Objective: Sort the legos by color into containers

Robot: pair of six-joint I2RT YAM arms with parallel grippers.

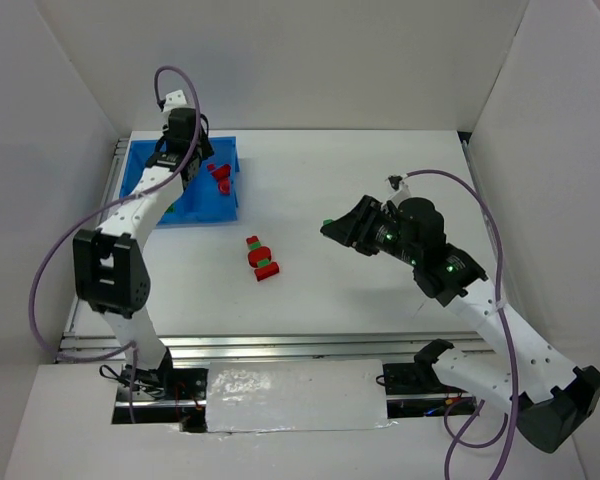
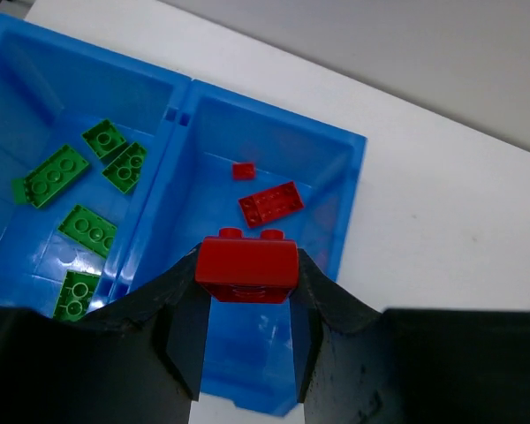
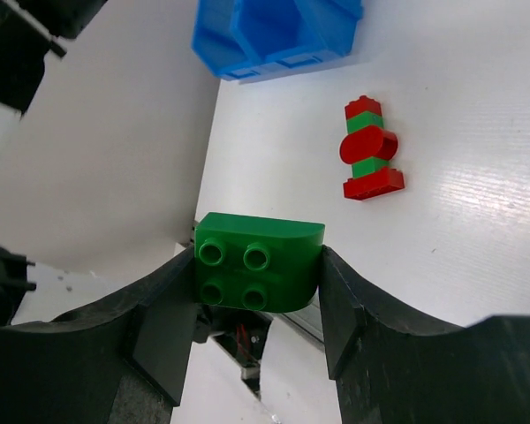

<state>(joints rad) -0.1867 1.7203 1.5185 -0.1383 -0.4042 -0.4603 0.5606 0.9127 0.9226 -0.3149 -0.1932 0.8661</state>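
My left gripper point(image 2: 247, 281) hangs over the blue bin's right container point(image 2: 329, 190), shut on a red brick point(image 2: 247, 261). Three small red legos point(image 2: 270, 203) lie in that container. Several green plates point(image 2: 88, 225) lie in the left container point(image 2: 35, 97). From above, the left gripper point(image 1: 197, 147) is over the bin point(image 1: 208, 214). My right gripper point(image 3: 258, 291) is shut on a green brick point(image 3: 258, 256) above the table at centre right point(image 1: 342, 228). A stack of red and green legos point(image 1: 261, 258) lies on its side mid-table, and the right wrist view also shows this stack point(image 3: 369, 152).
White walls enclose the table on three sides. A metal rail point(image 1: 280, 347) runs along the near edge by the arm bases. The blue bin point(image 3: 274, 35) sits at the far left corner, close to the left wall.
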